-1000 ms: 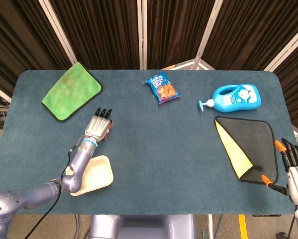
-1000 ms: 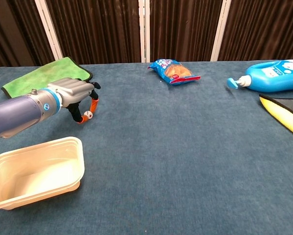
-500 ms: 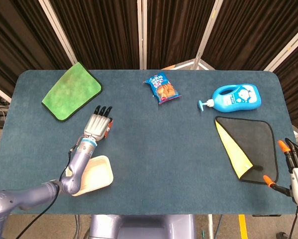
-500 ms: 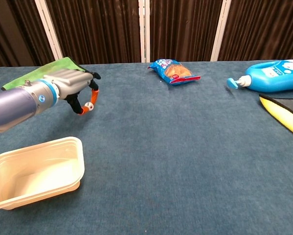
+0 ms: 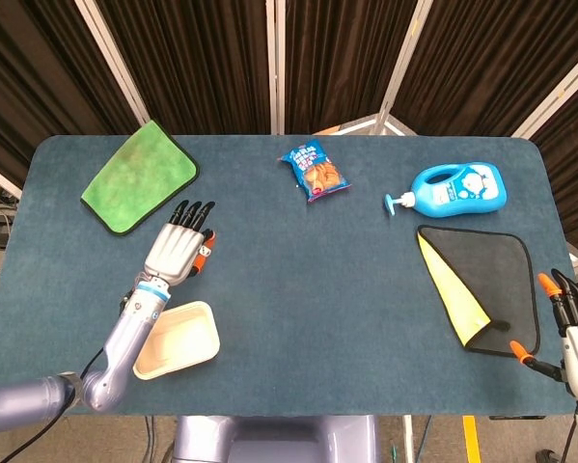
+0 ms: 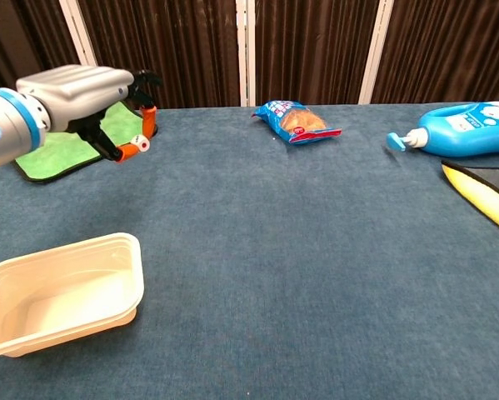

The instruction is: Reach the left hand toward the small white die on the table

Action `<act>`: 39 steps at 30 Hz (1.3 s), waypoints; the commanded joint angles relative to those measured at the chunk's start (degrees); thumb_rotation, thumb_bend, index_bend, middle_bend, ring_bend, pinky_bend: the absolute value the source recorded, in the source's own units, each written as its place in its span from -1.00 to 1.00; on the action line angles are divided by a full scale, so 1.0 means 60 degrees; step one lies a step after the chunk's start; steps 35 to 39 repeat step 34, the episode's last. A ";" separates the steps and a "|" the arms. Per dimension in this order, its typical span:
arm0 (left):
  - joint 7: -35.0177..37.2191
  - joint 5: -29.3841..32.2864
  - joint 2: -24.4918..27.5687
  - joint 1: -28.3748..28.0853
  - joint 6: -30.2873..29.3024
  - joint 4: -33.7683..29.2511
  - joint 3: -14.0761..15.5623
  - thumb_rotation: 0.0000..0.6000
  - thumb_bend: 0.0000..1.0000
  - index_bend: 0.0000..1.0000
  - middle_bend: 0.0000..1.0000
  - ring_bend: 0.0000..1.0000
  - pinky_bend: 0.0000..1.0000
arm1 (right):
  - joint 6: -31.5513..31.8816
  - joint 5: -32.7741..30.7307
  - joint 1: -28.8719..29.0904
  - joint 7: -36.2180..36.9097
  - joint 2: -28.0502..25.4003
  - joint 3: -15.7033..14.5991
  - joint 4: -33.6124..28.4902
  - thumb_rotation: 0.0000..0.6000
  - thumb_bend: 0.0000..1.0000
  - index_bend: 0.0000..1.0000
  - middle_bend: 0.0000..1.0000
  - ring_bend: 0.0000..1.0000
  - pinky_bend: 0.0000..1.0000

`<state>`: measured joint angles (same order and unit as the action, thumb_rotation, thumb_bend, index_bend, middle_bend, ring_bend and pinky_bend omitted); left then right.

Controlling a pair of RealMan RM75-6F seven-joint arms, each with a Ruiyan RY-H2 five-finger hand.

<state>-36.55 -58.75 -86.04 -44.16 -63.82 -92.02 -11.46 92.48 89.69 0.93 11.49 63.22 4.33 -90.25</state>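
table [image 5: 298,289] covered in dark blue carpet-like cloth is seen from the head and chest views, backed by dark pleated curtains [image 5: 337,58]. a green microfibre cloth [image 5: 137,176] is laid flat at the far left of the surface, and a black cloth with a folded-over yellow underside [image 5: 481,287] is spread on the right side. a blue pump-top bottle [image 5: 456,188] is laid on its side just beyond the black cloth, nozzle pointing left. a shallow cream plastic tray [image 6: 59,292] is set near the front left edge, and a small blue snack packet [image 5: 314,171] is placed near the far middle.

the left hand [image 6: 81,96] is shown raised above the table in the chest view, in front of the green cloth, with its metal back uppermost. the small white die [image 6: 138,144] is seen pinched between orange-tipped fingertips [image 6: 122,152] beneath the palm, clear of the table surface; in the head view the die is visible at the side of the hand [image 5: 175,250], which is placed between the green cloth and the tray. the right hand [image 5: 572,333] is shown at the lower right corner beside the black cloth, nothing being held, its dark fingers spread apart and orange tips visible.
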 commanded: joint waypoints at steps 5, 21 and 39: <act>-0.0120 0.0052 0.0182 0.0124 -0.0118 -0.0374 0.0185 1.00 -0.33 -0.48 -1.00 -1.00 -1.00 | 0.0082 -0.0001 -0.0064 0.0038 -0.0027 -0.0007 0.0006 1.00 -0.82 -0.87 -1.00 -1.00 -1.00; 0.0597 -0.1751 0.1049 0.2012 -0.2379 -0.1377 0.1667 1.00 -0.41 -0.80 -1.00 -1.00 -1.00 | -0.0097 -0.0216 -0.0054 0.0048 0.0033 0.0034 0.0158 1.00 -0.81 -0.87 -1.00 -1.00 -1.00; 0.1572 -0.3773 0.1926 0.4674 -0.4942 -0.1388 0.3586 1.00 -0.54 -1.00 -1.00 -1.00 -1.00 | -0.0202 0.0006 0.0057 -0.0421 0.0282 -0.0057 0.0208 1.00 -0.81 -0.87 -1.00 -1.00 -1.00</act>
